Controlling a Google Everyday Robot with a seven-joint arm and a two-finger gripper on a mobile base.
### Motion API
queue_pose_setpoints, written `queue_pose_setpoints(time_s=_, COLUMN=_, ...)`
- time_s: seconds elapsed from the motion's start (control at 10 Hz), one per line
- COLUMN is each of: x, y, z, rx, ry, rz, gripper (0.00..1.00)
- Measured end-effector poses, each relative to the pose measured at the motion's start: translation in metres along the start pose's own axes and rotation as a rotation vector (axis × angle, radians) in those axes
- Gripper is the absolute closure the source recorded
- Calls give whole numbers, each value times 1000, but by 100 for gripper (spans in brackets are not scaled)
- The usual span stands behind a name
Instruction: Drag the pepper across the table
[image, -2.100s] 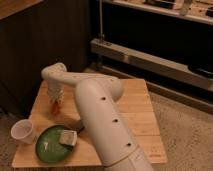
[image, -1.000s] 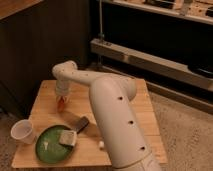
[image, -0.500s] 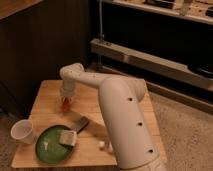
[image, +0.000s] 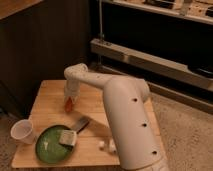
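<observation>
- One white robot arm (image: 125, 120) fills the right side of your view, reaching from 5 o'clock up and over to 10 o'clock.
- The gripper (image: 70, 98) points down over the table (image: 50, 95), left of centre.
- The pepper (image: 68, 104), small and orange-red, sits right at the gripper's tip, on the table's middle-left area; you cannot tell whether the gripper is holding it.
- A green plate (image: 46, 148) lies at 7 o'clock of the pepper, carrying a pale block (image: 67, 138).
- A white cup (image: 23, 132) stands at the table's left edge, at 8 o'clock of the pepper.
- Small white pieces (image: 106, 145) lie beside the arm's base.
</observation>
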Motion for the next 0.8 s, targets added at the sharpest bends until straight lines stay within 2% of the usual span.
queue_pose_setpoints(time_s=0.3, x=-1, y=12, z=-8, rx=-9, ry=6, rz=27, gripper=100)
queue_pose_setpoints(time_s=0.8, x=-2, y=37, z=-17, rx=5, ry=24, rz=75, gripper=100)
